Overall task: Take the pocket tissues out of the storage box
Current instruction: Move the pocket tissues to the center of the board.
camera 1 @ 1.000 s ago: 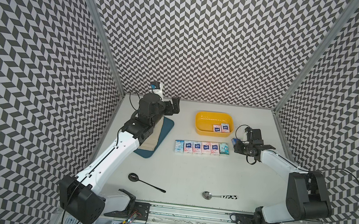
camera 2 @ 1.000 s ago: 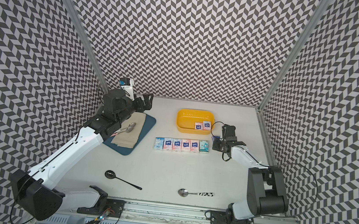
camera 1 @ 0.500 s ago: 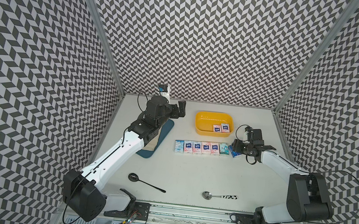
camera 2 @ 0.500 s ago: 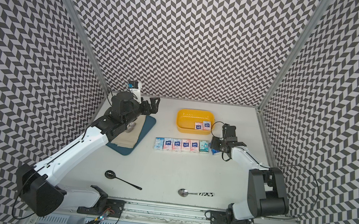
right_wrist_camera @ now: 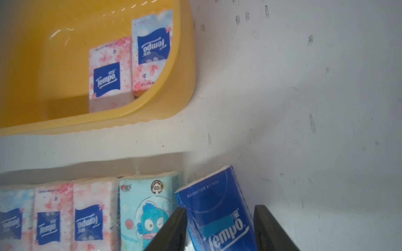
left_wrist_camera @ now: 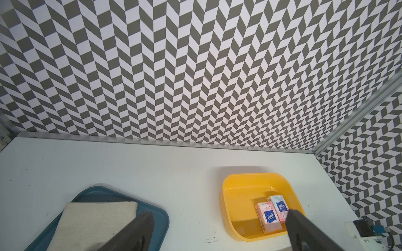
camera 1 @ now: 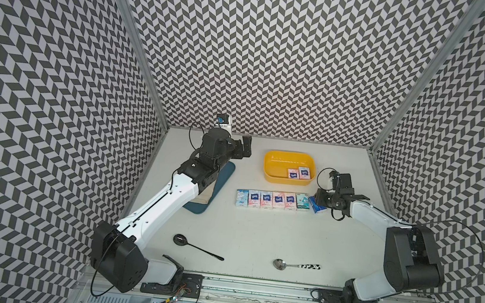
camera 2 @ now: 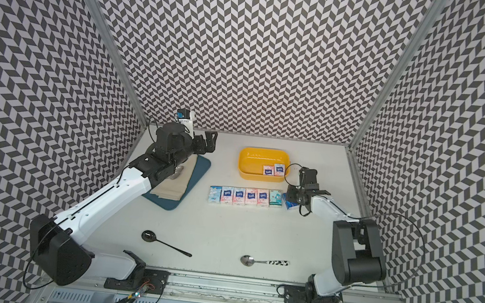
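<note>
The yellow storage box [camera 1: 290, 154] stands at the back of the table with two white-pink pocket tissues [camera 1: 292, 173] lying side by side in its right corner. Several more packs form a row [camera 1: 267, 199] on the table in front of it, the teal one [camera 1: 301, 201] last. A dark blue pack [right_wrist_camera: 217, 208] lies slightly askew at the row's right end. My right gripper [right_wrist_camera: 219, 208] is low on the table, closing on this pack, one finger on each long side. My left gripper [left_wrist_camera: 219, 214] hovers open and empty between the tray and the box [left_wrist_camera: 256, 175].
A dark-blue tray [camera 2: 198, 169] with a beige cloth [camera 2: 173, 188] sits at the left under my left arm. A black spoon [camera 1: 181, 240] and a silver spoon [camera 1: 279, 263] lie near the front edge. Patterned walls close in the back and both sides.
My left gripper moved slightly to the right, toward the box. My right gripper brought the dark blue pack down to the table at the row's right end.
</note>
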Robot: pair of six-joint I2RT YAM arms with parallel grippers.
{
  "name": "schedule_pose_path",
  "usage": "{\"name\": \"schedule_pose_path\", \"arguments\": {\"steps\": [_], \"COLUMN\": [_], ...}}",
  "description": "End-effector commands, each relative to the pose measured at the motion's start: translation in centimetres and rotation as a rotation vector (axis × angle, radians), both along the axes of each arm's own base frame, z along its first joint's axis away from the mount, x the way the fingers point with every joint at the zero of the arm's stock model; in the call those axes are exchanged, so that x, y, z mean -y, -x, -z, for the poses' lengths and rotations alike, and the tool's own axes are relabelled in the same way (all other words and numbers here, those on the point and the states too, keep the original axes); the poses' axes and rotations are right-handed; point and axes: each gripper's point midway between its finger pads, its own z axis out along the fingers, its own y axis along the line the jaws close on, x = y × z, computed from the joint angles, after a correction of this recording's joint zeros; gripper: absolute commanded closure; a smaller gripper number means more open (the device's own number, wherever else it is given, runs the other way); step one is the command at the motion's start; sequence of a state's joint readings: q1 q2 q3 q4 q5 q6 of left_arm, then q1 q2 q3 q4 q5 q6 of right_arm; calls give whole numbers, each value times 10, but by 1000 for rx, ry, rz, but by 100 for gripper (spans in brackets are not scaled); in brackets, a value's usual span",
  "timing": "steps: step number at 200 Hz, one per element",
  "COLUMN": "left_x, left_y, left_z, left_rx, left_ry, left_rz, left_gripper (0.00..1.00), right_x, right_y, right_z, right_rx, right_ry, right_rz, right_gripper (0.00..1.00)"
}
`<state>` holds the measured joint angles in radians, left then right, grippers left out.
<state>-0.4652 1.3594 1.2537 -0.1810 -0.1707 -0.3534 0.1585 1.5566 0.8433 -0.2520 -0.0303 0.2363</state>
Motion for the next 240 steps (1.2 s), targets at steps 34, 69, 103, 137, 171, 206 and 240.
{"name": "schedule_pose_path", "arguments": {"steps": [34, 69, 103, 137, 171, 206, 240], "left_x": [-1, -4, -6, -4, -1, -2, -2], "left_y": [3, 8, 12, 17, 21, 24, 26], "left_z": [-18, -23, -26, -29, -32, -32, -36], "left_rx": [42, 47, 50, 51, 54, 53, 60], "left_ry": [-6, -8, -2, 7, -13, -25, -15], "left_rz": [0, -4, -6, 4, 11, 7, 14], "left_gripper": [1, 1, 1, 1, 1, 1, 1], "right_x": [14, 10, 8, 2, -1, -8, -12], "right_y": [2, 7, 14, 15, 14, 17, 15], "right_z": [5, 9, 16, 21, 23, 21, 10], "right_rx": [33, 36, 25, 14, 16, 30, 57], "right_ry": [8, -43, -74, -150, -213, -282, -290], "right_rz": [56, 51, 65, 108, 166, 186, 161], "right_gripper": [50, 60, 61, 61, 63, 64, 64]}}
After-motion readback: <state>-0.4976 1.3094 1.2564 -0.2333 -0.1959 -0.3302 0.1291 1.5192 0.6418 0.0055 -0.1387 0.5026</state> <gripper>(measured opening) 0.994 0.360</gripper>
